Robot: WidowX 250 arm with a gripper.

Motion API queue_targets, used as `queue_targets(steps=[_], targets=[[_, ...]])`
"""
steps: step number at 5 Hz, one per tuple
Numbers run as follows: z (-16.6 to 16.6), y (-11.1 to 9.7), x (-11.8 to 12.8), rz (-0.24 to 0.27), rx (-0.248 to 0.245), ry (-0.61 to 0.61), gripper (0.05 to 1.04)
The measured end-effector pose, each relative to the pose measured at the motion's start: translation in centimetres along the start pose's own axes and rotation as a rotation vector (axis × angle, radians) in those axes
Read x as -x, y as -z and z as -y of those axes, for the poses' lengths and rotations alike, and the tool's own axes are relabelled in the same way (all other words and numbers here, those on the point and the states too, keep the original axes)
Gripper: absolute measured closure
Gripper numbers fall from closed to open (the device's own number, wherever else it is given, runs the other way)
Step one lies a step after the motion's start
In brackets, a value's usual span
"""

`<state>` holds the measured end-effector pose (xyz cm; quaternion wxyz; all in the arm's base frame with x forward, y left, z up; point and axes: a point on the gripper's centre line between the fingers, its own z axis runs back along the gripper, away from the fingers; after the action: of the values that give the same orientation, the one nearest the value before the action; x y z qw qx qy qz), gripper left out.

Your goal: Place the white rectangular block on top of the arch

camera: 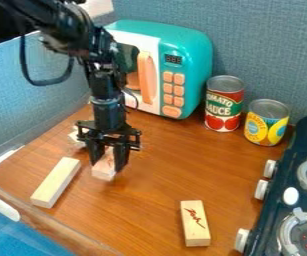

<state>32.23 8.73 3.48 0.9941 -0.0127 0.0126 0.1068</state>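
So we've got the black arm (75,27) coming in from the upper left, bending over in front of the toy microwave (189,47), with its lower part hanging pretty much straight down and the gripper (109,166) pointing at the wooden tabletop (142,200). We see it clamped on the pale block (103,174), one finger on each side and the block's near end poking out toward us, though we can't tell if that block is touching the wood. Another long pale block (54,183) lies just beside, at the image-left side of the gripper.
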Motion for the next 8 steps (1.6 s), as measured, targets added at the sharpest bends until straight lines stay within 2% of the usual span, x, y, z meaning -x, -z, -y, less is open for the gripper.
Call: queue_targets(steps=[1,2,4,5,6,8], targets=[[-0.1,-2.5,0.6,0.048,-0.012,0.109,0.527],[-0.6,-2.9,0.7,0.036,-0.027,0.167,0.527],[-3.5,-1.1,-1.5,-0.086,0.012,0.288,0.527],[-4.0,-1.3,-1.9,-0.080,0.013,0.304,0.527],[-4.1,-1.0,-1.9,-0.094,0.020,0.302,0.527],[-4.5,-2.1,-2.8,-0.072,-0.002,0.329,0.527]])
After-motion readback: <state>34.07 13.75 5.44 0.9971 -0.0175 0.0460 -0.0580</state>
